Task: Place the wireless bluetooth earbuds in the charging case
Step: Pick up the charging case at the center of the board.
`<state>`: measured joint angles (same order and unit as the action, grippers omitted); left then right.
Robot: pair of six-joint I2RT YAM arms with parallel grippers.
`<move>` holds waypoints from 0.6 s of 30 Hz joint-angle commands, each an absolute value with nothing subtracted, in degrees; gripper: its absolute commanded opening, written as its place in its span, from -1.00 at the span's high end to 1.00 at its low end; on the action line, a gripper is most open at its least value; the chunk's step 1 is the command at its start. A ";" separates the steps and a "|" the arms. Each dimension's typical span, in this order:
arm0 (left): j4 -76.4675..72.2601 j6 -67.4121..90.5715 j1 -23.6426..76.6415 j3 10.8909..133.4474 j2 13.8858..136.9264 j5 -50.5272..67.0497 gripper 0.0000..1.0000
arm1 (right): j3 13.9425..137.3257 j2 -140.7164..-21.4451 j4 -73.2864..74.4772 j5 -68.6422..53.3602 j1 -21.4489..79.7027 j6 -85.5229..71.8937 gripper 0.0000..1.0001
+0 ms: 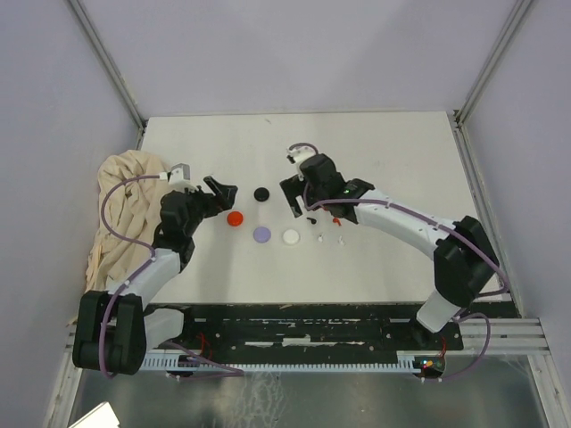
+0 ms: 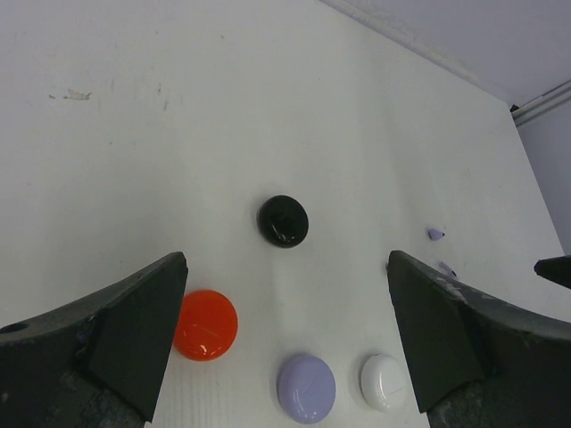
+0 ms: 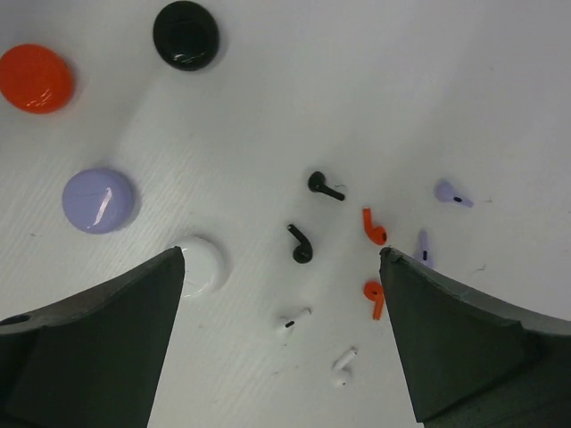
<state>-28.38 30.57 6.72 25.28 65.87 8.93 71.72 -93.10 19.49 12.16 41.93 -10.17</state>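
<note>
walls (image 1: 294, 53): pale lilac | table (image 1: 393, 160): white | beige cloth (image 1: 120, 205) at left edge

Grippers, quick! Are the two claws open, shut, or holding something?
Left gripper: open, holding nothing.
Right gripper: open, holding nothing.

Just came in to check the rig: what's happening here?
Both arms hang over the table, left pincer and right pincer open and empty. Eight loose earbuds lie scattered under the right one, beside four round cases: black, red, lilac, white. No earbud is in a case yet.
</note>
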 commanded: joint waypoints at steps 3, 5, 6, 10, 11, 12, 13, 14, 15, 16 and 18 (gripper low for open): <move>-23.01 27.87 6.50 27.52 64.46 3.79 -0.94 | 81.48 -101.12 19.16 15.29 48.11 -8.24 -0.93; -21.08 28.20 6.53 27.95 64.60 1.08 -0.94 | 83.94 -103.79 19.43 14.58 49.01 -8.02 -0.92; -20.61 28.15 6.46 27.91 64.48 0.05 -0.93 | 84.96 -105.02 19.58 14.13 49.23 -7.88 -0.89; -18.99 28.11 6.49 28.12 64.25 -2.52 -0.92 | 87.99 -108.96 20.09 12.18 49.89 -7.90 -0.84; -18.94 28.09 6.50 28.16 64.31 -2.53 -0.92 | 88.56 -109.71 20.39 11.60 50.17 -7.95 -0.83; -18.84 28.05 6.44 28.27 64.34 -2.60 -0.92 | 89.05 -110.36 20.53 11.13 50.49 -7.96 -0.82; -18.75 28.08 6.49 28.31 64.40 -2.51 -0.92 | 89.38 -110.86 20.67 10.78 50.92 -7.95 -0.82; -18.61 28.05 6.51 28.39 64.41 -2.51 -0.92 | 89.64 -111.25 20.90 10.52 51.36 -7.96 -0.82; -18.36 28.10 6.44 28.58 64.47 -2.42 -0.92 | 89.65 -111.61 20.98 10.32 51.76 -8.00 -0.82; -18.25 28.20 6.43 28.63 64.44 -2.33 -0.91 | 89.53 -111.88 21.12 10.02 52.22 -8.16 -0.82; -18.05 28.33 6.46 28.88 64.42 -1.76 -0.91 | 89.12 -112.63 21.09 9.58 53.06 -8.57 -0.81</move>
<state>-17.82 30.11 6.72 25.98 65.04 -1.10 86.78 -111.77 21.28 11.20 50.96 -8.64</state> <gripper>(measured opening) 0.959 0.909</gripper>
